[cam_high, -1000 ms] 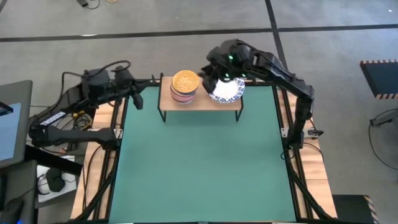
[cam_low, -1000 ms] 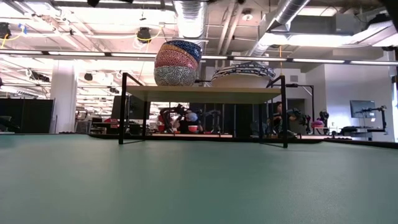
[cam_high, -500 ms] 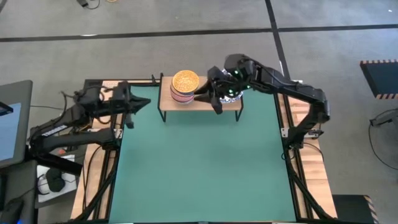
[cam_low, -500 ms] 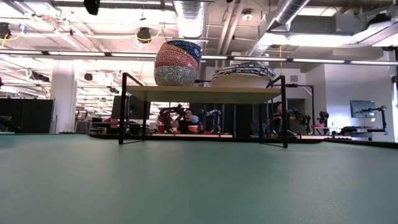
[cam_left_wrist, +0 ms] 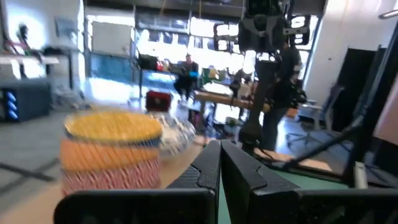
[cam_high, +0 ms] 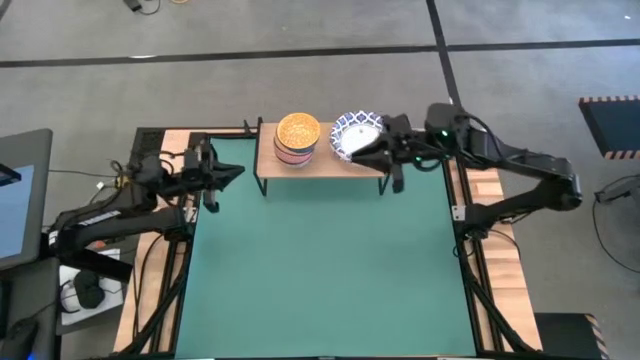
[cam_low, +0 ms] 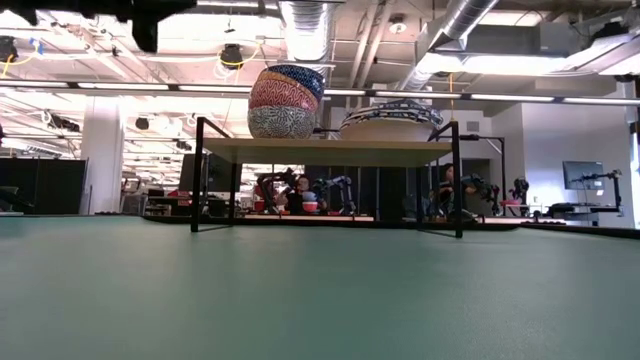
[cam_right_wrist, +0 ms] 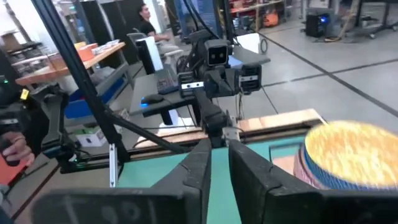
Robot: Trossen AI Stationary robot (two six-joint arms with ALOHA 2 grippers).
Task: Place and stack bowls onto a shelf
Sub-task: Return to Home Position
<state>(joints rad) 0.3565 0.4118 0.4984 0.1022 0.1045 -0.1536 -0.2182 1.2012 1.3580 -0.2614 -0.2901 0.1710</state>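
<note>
The light-wood shelf (cam_high: 322, 165) (cam_low: 330, 150) stands on thin black legs at the far edge of the green mat. On its left part sits a stack of small bowls (cam_high: 298, 137) (cam_low: 285, 100) (cam_left_wrist: 112, 149) (cam_right_wrist: 348, 155), golden yellow on top. On its right part rest nested white bowls with blue patterned rims (cam_high: 352, 133) (cam_low: 390, 120). My right gripper (cam_high: 364, 152) (cam_right_wrist: 219, 155) hovers by the shelf's right end, its fingers nearly together, touching nothing. My left gripper (cam_high: 232, 172) (cam_left_wrist: 219, 155) is shut and hangs left of the shelf.
The green mat (cam_high: 320, 260) stretches from the shelf to the near edge. Wooden table strips and arm bases flank it. A monitor (cam_high: 15, 195) stands off the left side. Part of an arm (cam_low: 100, 12) shows at the low view's top. People sit in the room beyond.
My right gripper has drawn back from above the large bowls, first toward the near side, then toward the table's right, and the stack stays on the shelf. My left arm has pulled back and come lower, now showing at the top of the low view.
</note>
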